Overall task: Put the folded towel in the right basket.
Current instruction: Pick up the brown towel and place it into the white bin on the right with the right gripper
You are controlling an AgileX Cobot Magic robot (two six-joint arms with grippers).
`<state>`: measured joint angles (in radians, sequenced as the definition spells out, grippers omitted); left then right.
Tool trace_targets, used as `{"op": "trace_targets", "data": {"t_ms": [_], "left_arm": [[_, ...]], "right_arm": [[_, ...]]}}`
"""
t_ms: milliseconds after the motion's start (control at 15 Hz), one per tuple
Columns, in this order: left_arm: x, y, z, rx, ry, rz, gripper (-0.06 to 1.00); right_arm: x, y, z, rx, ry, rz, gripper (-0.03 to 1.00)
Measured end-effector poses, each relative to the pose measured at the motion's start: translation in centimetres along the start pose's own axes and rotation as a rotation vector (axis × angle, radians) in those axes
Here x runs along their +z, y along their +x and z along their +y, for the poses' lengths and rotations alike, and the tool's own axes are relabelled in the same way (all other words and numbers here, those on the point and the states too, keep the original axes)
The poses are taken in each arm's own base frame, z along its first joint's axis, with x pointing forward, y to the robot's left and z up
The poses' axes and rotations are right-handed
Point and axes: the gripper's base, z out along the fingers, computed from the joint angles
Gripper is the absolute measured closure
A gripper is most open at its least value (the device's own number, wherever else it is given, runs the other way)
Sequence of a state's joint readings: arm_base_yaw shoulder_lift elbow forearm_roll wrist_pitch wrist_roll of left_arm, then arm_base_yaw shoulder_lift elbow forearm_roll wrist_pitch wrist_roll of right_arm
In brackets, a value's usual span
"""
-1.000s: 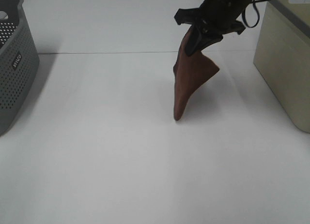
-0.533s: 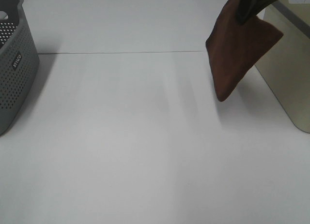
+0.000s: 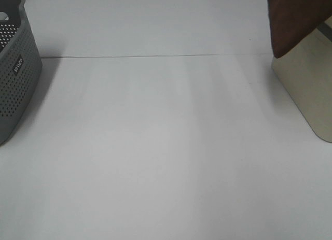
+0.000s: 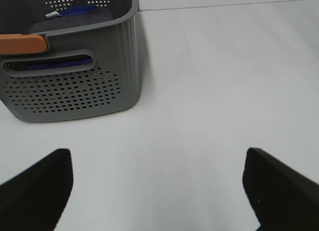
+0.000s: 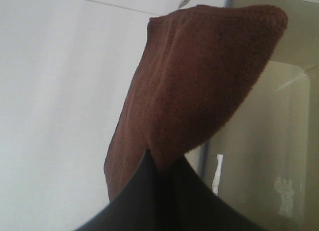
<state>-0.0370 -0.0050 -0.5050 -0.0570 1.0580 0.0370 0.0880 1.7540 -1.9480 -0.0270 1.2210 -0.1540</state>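
Note:
The dark reddish-brown folded towel hangs at the top right of the exterior high view, over the far left corner of the beige right basket. The right gripper is out of that view. In the right wrist view my right gripper is shut on the towel, which hangs in the air above the basket's rim. My left gripper is open and empty above the table, its dark fingers apart, not seen in the exterior high view.
A dark grey perforated basket stands at the table's left edge. In the left wrist view it holds purple and dark cloth and has an orange handle piece. White table lies between the baskets.
The towel has been carried up and to the right, from mid-table to above the beige basket's corner. The right gripper has left the exterior high view.

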Motion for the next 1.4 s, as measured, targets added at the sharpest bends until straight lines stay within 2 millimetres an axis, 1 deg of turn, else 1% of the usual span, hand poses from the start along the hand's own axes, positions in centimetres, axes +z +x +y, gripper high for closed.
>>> {"op": "trace_targets", "data": {"t_ms": [267,400,467,667,800,867,1000,1133,1200,1267,1333,1400], "left_arm": [[0.0,0.0,0.0,0.0,0.0,0.0,0.07],[0.0,0.0,0.0,0.0,0.0,0.0,0.07],[0.0,0.0,0.0,0.0,0.0,0.0,0.07],[0.0,0.0,0.0,0.0,0.0,0.0,0.07],[0.0,0.0,0.0,0.0,0.0,0.0,0.07],[0.0,0.0,0.0,0.0,0.0,0.0,0.07],[0.0,0.0,0.0,0.0,0.0,0.0,0.07],[0.0,0.0,0.0,0.0,0.0,0.0,0.07],[0.0,0.0,0.0,0.0,0.0,0.0,0.07],[0.0,0.0,0.0,0.0,0.0,0.0,0.07],[0.0,0.0,0.0,0.0,0.0,0.0,0.07],[0.0,0.0,0.0,0.0,0.0,0.0,0.07]], "right_arm": [[-0.2,1.7,-6.9,0.137,0.081,0.017,0.95],[0.5,2.5,-9.4,0.207,0.091,0.035,0.95],[1.4,2.9,-10.4,0.246,0.076,0.048,0.95],[4.6,4.2,-12.9,0.313,0.069,0.116,0.95],[6.3,4.8,-14.4,0.352,0.082,0.13,0.95],[6.8,5.1,-15.0,0.37,0.094,0.128,0.95],[7.7,5.3,-15.6,0.382,0.11,0.126,0.95],[9.2,5.6,-15.9,0.387,0.105,0.144,0.94],[10.0,5.8,-16.0,0.39,0.101,0.158,0.9],[10.8,6.0,-16.1,0.392,0.096,0.174,0.83],[11.5,6.2,-16.1,0.395,0.091,0.188,0.68],[11.7,6.3,-16.1,0.404,0.088,0.192,0.5]]}}
